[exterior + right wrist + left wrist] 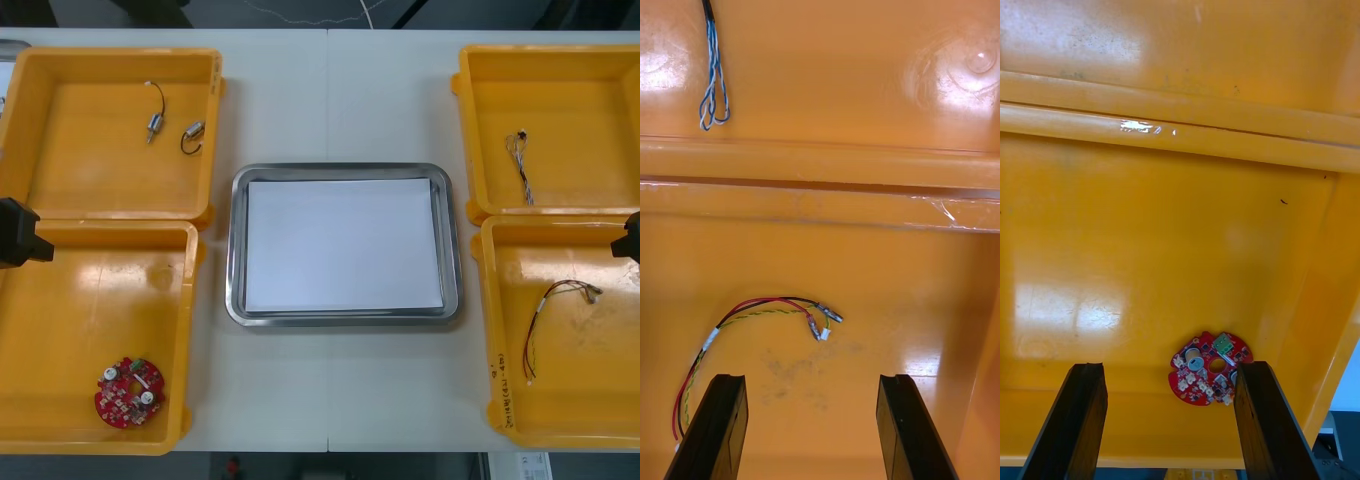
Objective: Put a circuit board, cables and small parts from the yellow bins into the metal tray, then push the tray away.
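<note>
- Tray (340, 317) first: it sits mid-table (330, 400) between the four yellow bins, with a white sheet (345, 245) covering its floor.
- Your left gripper (1171, 375) is over the near left bin (60, 300), with its fingers spread wide.
- You can see the round red board (129, 392) lying flat on that bin's floor, toward its near edge and on the side closer to the tray. From the left wrist it lies just ahead of the fingers, close to one of them.
- Your right gripper (812, 382) is over the near right bin (590, 380), with its fingers also spread wide.
- A red and yellow cable (752, 303) lies curved on that bin's floor. One stretch runs beside one finger, and the plug ends sit ahead of the gap.
- In the far right bin (580, 100) you have a twisted blue and white cable (522, 165).
- In the far left bin (100, 170) two small metal parts (155, 125) lie near each other.
</note>
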You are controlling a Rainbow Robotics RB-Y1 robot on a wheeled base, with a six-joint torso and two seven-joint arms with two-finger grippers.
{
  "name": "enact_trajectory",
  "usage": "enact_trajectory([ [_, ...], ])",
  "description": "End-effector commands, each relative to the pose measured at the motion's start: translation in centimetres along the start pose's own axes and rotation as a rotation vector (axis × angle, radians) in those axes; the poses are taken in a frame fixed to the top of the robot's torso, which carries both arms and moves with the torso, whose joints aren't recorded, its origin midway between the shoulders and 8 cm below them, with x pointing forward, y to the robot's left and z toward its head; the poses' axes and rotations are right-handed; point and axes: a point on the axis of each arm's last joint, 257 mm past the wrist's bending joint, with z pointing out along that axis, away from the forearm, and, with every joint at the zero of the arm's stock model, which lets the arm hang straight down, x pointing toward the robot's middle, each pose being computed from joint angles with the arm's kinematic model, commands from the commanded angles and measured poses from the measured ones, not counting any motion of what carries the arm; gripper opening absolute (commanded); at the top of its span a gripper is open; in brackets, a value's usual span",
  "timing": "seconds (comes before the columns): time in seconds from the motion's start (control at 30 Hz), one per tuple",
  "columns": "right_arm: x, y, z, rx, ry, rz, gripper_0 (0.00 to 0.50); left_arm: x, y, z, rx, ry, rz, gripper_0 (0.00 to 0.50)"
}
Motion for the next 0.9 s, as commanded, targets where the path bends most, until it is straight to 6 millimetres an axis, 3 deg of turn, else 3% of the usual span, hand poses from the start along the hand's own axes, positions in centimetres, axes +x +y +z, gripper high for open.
enact_trajectory([
  [0.03, -1.54, -0.62, -1.48, 0.031, -0.032, -0.001, 0.500, -0.37, 1.30, -1.39, -0.042, -0.026, 0.079, 0.500],
  [0.9, -1.54, -0.62, -1.48, 0.031, -0.032, -0.001, 0.500, -0.37, 1.30, -1.39, -0.042, -0.026, 0.079, 0.500],
])
